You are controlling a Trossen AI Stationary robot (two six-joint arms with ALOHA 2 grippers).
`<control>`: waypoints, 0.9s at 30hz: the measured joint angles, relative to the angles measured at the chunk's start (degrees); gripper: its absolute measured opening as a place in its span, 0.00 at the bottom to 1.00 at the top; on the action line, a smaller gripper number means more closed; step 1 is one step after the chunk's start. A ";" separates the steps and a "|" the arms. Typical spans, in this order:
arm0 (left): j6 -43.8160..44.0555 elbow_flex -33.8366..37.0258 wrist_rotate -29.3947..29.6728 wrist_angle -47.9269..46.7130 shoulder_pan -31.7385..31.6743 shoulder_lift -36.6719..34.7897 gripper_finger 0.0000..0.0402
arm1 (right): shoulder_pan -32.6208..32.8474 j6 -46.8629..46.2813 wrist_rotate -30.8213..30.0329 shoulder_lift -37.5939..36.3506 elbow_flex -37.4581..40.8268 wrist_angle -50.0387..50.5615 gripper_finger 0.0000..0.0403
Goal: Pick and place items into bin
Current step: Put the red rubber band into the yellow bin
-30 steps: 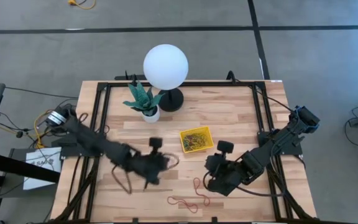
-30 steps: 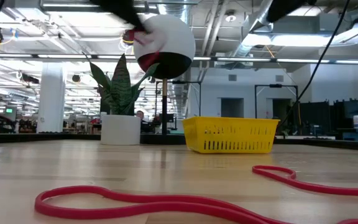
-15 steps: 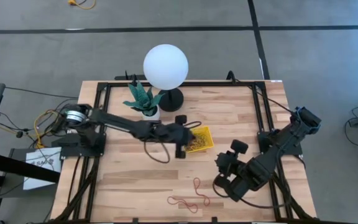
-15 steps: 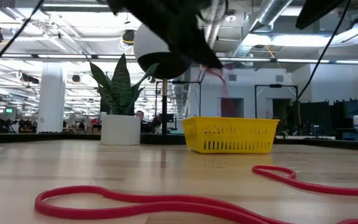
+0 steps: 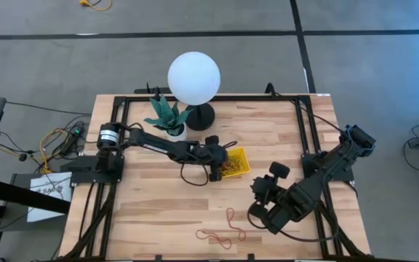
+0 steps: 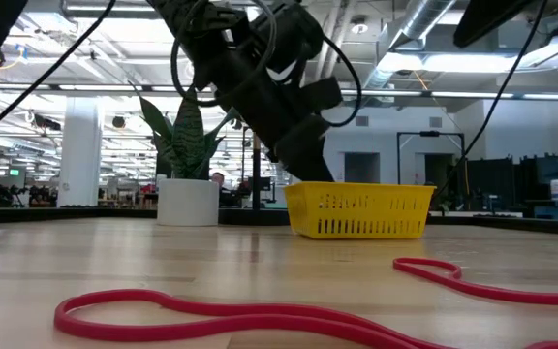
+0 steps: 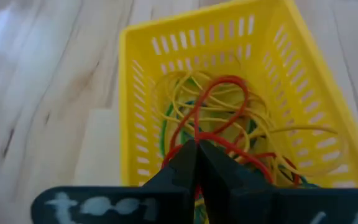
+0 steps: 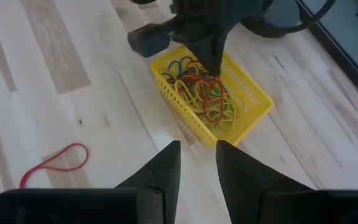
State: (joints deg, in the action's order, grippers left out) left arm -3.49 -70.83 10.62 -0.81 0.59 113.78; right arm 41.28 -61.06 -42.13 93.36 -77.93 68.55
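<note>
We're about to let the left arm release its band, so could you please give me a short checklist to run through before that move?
1. Left gripper over the bin: ok, its tips sit above the tangle inside.
2. Red band pinched: ok, fingers closed on it, its loop draped on the pile.
3. Band inside the walls: ok, none hangs over the rim.
4. Right gripper clear of the drop: ok, open and apart from the bin.
5. Bands left on the table: not ok, red loops lie at the front edge.
6. Plant pot clear of the left arm: ok, the arm passes without touching it.

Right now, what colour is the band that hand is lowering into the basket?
Red: the left hand pinches a red band over the yellow basket, clearest in the left wrist view.
</note>
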 joint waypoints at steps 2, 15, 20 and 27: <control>0.02 0.00 0.58 0.38 0.09 -0.02 0.02 | -0.42 0.00 0.01 0.00 0.00 0.00 0.24; 1.05 -0.02 3.60 0.67 0.55 -0.65 0.26 | -2.30 0.05 4.18 0.00 0.00 -0.96 0.24; 2.28 -0.02 3.53 -1.31 1.31 -3.72 0.28 | -4.30 0.10 7.76 0.00 0.00 -1.51 0.24; 3.00 -0.06 3.56 -9.72 3.72 -17.19 0.26 | -6.59 0.07 9.31 0.00 0.00 -1.50 0.24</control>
State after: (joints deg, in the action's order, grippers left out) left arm -0.48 -70.88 14.19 -10.53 4.31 96.59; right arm 34.69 -60.99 -32.82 93.36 -77.93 67.05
